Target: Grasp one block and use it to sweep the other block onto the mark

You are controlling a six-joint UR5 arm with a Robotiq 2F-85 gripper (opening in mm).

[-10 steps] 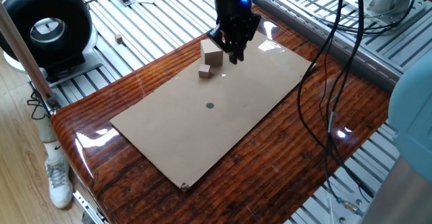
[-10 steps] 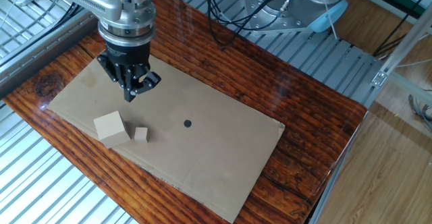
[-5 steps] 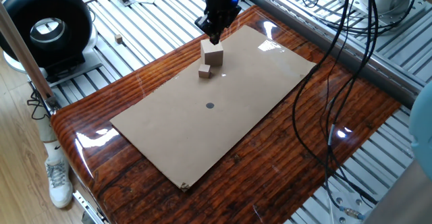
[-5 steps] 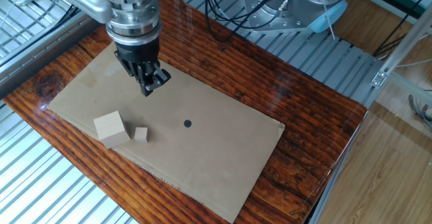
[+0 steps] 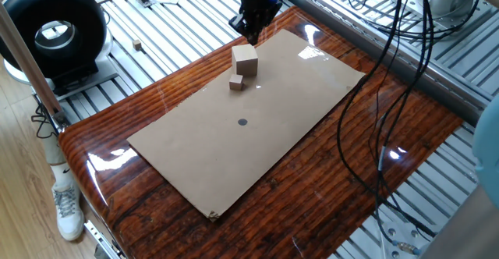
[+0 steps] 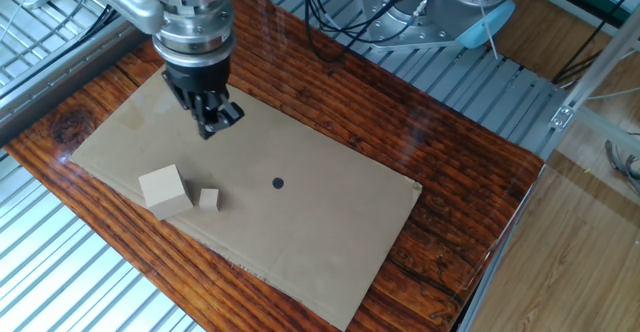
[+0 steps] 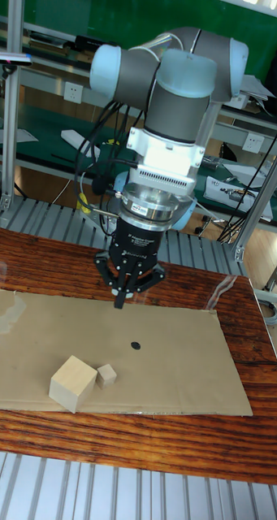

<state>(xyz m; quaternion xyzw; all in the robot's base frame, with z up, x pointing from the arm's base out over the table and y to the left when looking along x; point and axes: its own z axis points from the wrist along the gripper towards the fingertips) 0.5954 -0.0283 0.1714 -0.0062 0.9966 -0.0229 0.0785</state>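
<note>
The large pale block (image 5: 245,58) (image 6: 163,190) (image 7: 73,383) rests on the tan cardboard sheet (image 5: 265,142). Touching or nearly touching its side is the small brown other block (image 5: 236,83) (image 6: 208,199) (image 7: 106,374). The mark (image 5: 242,122) (image 6: 278,183) (image 7: 136,345) is a dark dot near the sheet's middle, a short way from the small block. My gripper (image 5: 253,34) (image 6: 212,127) (image 7: 122,301) hangs above the sheet, apart from both blocks on the large block's far side. Its fingers are shut with nothing between them.
The cardboard lies on a glossy wooden tabletop (image 5: 366,173) bordered by metal slats. A black round device (image 5: 51,29) stands at the left, with a stray small cube (image 5: 137,46) on the slats nearby. Cables (image 5: 390,56) hang at the right.
My gripper moved away from the spot beside the blocks toward the far edge of the cardboard, then shifted a little. Both blocks stayed where they were.
</note>
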